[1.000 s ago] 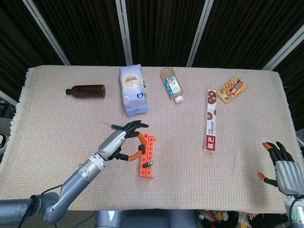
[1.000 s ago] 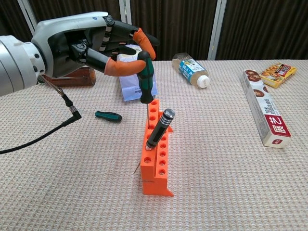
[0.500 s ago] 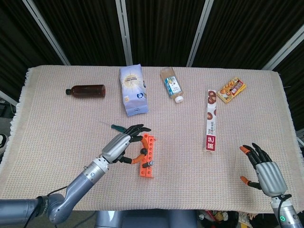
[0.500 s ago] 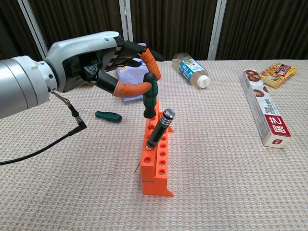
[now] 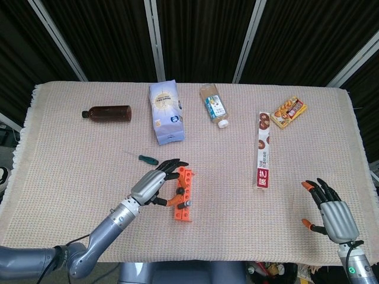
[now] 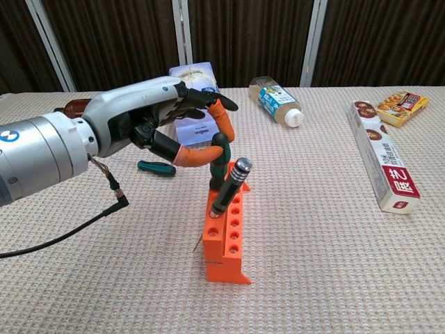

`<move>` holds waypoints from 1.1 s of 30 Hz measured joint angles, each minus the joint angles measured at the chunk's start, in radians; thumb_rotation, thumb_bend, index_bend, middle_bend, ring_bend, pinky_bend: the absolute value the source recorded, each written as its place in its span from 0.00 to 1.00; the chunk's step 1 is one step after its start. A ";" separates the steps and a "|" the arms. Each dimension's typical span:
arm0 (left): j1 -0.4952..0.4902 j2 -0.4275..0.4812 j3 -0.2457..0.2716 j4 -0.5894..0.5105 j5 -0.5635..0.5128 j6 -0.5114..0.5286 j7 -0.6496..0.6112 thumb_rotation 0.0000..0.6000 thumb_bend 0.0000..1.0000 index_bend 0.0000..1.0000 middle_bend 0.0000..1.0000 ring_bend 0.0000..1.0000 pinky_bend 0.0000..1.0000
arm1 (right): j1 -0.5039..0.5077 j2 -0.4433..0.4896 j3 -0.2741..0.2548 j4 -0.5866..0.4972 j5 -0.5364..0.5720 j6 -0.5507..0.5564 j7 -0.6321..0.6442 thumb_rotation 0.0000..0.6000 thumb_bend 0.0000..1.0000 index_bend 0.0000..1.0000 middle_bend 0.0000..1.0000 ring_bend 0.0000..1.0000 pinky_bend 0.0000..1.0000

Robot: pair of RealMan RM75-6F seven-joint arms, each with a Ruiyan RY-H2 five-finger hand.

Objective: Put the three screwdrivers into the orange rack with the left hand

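Observation:
The orange rack (image 6: pixel 226 236) (image 5: pixel 183 195) stands on the cloth near the front middle. A black-handled screwdriver (image 6: pixel 230 186) leans in one of its middle holes. My left hand (image 6: pixel 149 129) (image 5: pixel 154 186) pinches a green-handled screwdriver (image 6: pixel 220 165) between thumb and a finger. That screwdriver stands upright, low in the rack's middle, just behind the black one. A third screwdriver with a green handle (image 6: pixel 156 167) (image 5: pixel 148 158) lies flat on the cloth left of the rack. My right hand (image 5: pixel 334 216) hovers at the front right with its fingers spread and nothing in it.
Along the back lie a brown bottle (image 5: pixel 108 112), a white bag (image 5: pixel 166 112) and a clear bottle (image 5: pixel 214 105). A long snack box (image 5: pixel 264 151) and a small snack pack (image 5: pixel 288 111) lie to the right. A black cable (image 6: pixel 104 202) trails from my left wrist.
My left hand has come down, lowering the green-handled screwdriver from above the rack into its middle. The right hand has shifted left from the table's right edge.

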 measured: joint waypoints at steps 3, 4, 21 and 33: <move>0.004 -0.015 0.001 0.019 0.000 0.012 0.019 1.00 0.55 0.55 0.03 0.00 0.00 | 0.002 0.000 0.000 -0.001 0.002 -0.003 -0.001 1.00 0.09 0.12 0.12 0.00 0.17; 0.006 -0.019 0.002 0.023 0.000 0.015 0.021 1.00 0.52 0.49 0.01 0.00 0.00 | 0.003 0.000 0.000 -0.002 0.002 -0.003 -0.002 1.00 0.09 0.12 0.12 0.00 0.17; 0.039 0.030 0.014 -0.001 0.111 0.098 0.077 1.00 0.38 0.11 0.00 0.00 0.00 | 0.011 0.000 0.006 -0.009 0.014 -0.005 -0.014 1.00 0.09 0.12 0.12 0.00 0.17; 0.080 0.188 -0.004 -0.027 0.120 0.151 0.127 1.00 0.38 0.36 0.00 0.00 0.00 | 0.011 -0.003 0.012 0.002 0.029 -0.004 -0.008 1.00 0.09 0.12 0.12 0.00 0.17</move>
